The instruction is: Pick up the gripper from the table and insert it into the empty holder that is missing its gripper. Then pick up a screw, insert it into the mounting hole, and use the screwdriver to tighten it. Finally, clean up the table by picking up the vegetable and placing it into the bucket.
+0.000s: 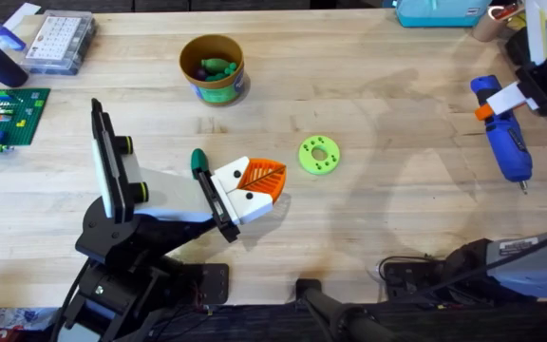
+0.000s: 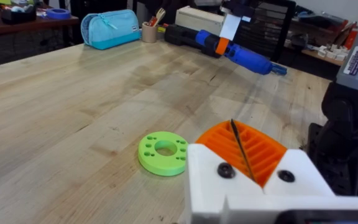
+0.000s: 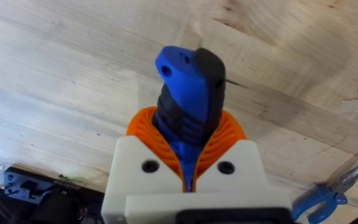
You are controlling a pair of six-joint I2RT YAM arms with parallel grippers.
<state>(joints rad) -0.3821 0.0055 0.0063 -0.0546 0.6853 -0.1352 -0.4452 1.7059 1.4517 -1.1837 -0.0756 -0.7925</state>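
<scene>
At the overhead's right edge, the right hand gripped the blue screwdriver over the bench. The left hand, left of centre, was closed beside the green ring.

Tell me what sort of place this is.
Probably a workshop or robotics lab bench: a wooden worktable, a compartmented parts organizer, a blue powered screwdriver held in the right gripper, and blue-handled pliers on the table.
</scene>
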